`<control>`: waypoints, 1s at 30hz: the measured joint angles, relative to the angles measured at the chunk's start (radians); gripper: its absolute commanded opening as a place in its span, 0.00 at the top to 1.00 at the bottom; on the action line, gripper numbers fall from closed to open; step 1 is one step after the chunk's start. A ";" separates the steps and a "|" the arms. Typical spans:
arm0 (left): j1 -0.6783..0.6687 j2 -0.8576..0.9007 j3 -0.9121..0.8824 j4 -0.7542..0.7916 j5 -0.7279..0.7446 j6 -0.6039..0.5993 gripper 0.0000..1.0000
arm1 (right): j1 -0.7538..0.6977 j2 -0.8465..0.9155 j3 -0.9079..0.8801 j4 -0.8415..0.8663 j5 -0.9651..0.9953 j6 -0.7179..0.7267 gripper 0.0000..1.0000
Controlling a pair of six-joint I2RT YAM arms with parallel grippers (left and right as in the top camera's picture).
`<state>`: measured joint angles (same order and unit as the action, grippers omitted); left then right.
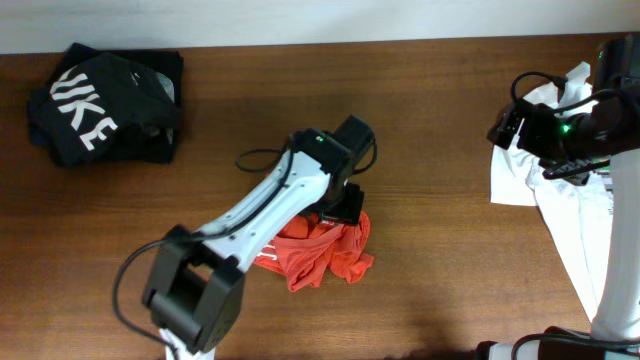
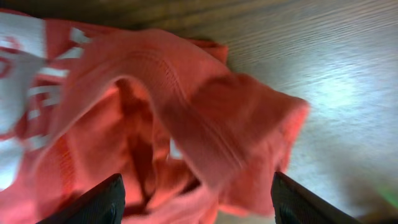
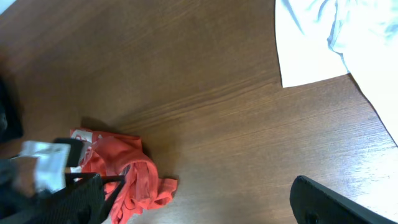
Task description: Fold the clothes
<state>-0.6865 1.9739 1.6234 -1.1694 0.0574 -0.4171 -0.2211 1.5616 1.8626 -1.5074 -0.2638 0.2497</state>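
Note:
A red-orange T-shirt (image 1: 325, 255) with white lettering lies crumpled in the middle of the table. My left gripper (image 1: 343, 205) hangs low over its far edge. The left wrist view is filled with the shirt's bunched folds (image 2: 186, 112), and the left gripper (image 2: 199, 205) is open, its two dark fingers wide apart with cloth lying between them. At the far right my right gripper (image 1: 510, 128) is open in the air by a white T-shirt (image 1: 560, 200). In the right wrist view nothing is between its fingers (image 3: 336, 205), and the red-orange T-shirt (image 3: 130, 171) is far off.
A black T-shirt (image 1: 100, 105) with large white letters lies folded at the back left corner. The white T-shirt (image 3: 336, 37) spreads over the table's right edge. Bare brown wood (image 1: 440, 250) stretches between the red-orange and the white shirt. The left arm (image 1: 260, 215) crosses diagonally from the front left.

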 measured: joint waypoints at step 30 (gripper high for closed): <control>-0.109 0.089 0.367 -0.509 -0.109 0.047 0.05 | 0.000 0.000 0.000 0.000 0.000 0.000 0.01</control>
<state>-0.7952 2.0624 1.9903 -1.6779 -0.0513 -0.3698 -0.2211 1.5616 1.8626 -1.5078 -0.2638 0.2497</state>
